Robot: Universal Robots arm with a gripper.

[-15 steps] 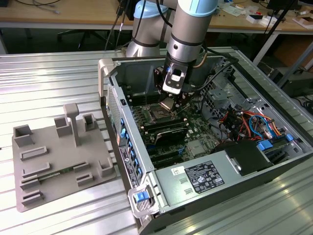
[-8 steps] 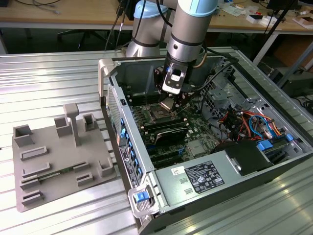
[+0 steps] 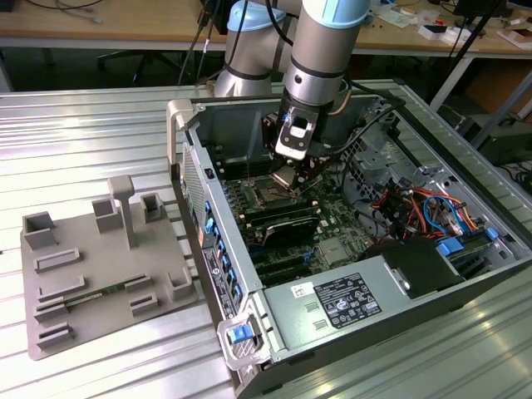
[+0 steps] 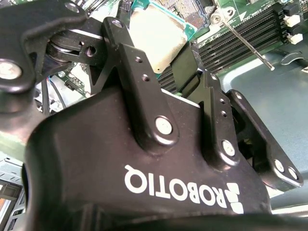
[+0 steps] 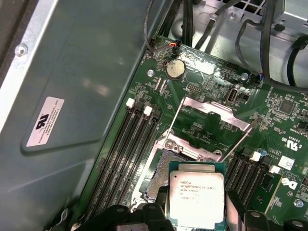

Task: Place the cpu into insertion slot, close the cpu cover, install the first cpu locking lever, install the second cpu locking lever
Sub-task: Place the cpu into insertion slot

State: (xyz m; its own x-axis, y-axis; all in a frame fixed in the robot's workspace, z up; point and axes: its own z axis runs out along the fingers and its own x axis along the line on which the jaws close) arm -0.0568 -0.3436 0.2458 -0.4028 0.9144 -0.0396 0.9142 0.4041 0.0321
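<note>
My gripper (image 3: 285,176) is shut on the cpu (image 5: 196,195), a flat square chip with a silver-grey top, held by its edges between the two black fingers (image 4: 130,57). The cpu (image 4: 159,36) hangs a little above the motherboard and covers part of the insertion slot (image 5: 161,171), the dark square socket with a silvery rim. In the exterior view the slot (image 3: 270,197) lies right below the gripper. The cpu cover (image 5: 211,115) is swung open beyond the slot. Two thin locking levers (image 5: 175,113) (image 5: 239,140) stand raised beside it.
Long black memory slots (image 5: 127,154) flank the socket on both sides. Cable bundles (image 3: 416,208) and the power supply (image 3: 341,299) crowd the case (image 3: 208,191) on the exterior view's right. A grey fixture plate (image 3: 100,266) lies on the table at the exterior view's left.
</note>
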